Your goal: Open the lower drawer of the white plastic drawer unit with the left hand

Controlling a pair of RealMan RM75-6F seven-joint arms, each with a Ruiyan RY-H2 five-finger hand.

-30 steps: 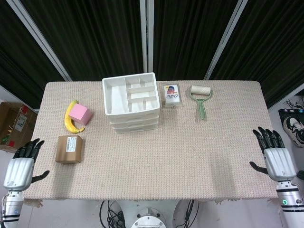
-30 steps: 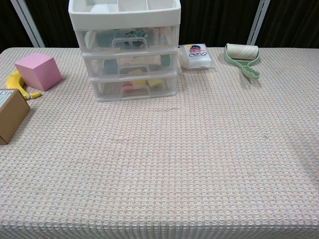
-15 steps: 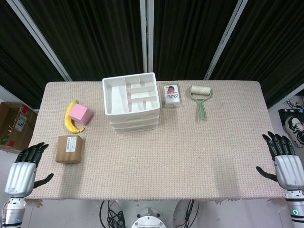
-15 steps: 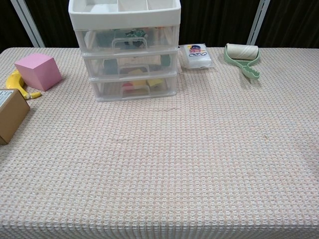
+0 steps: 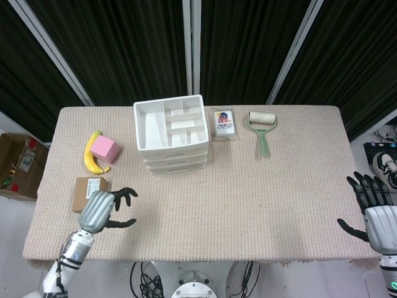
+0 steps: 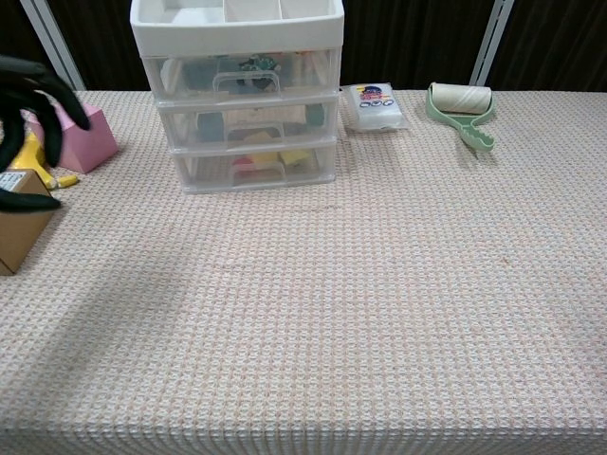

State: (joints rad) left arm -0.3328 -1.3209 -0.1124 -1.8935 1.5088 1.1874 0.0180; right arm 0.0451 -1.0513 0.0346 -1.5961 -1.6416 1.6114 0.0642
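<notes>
The white plastic drawer unit [image 5: 171, 133] [image 6: 242, 93] stands at the back of the table, left of centre, with three clear drawers, all closed. Its lower drawer [image 6: 254, 167] has a small handle at its front. My left hand [image 5: 102, 210] [image 6: 27, 114] is over the table's front left, open with fingers spread, well short of the unit and holding nothing. My right hand [image 5: 374, 213] hangs open beyond the table's right edge; the chest view does not show it.
A brown cardboard box [image 5: 89, 192] lies just beside my left hand. A pink cube [image 5: 103, 148] and a banana [image 5: 92, 160] sit left of the unit. A small packet [image 5: 224, 124] and a green lint roller [image 5: 262, 127] lie to its right.
My left hand has swung in from beyond the table's left edge to over the table beside the cardboard box. My right hand has drifted slightly outward and up.
</notes>
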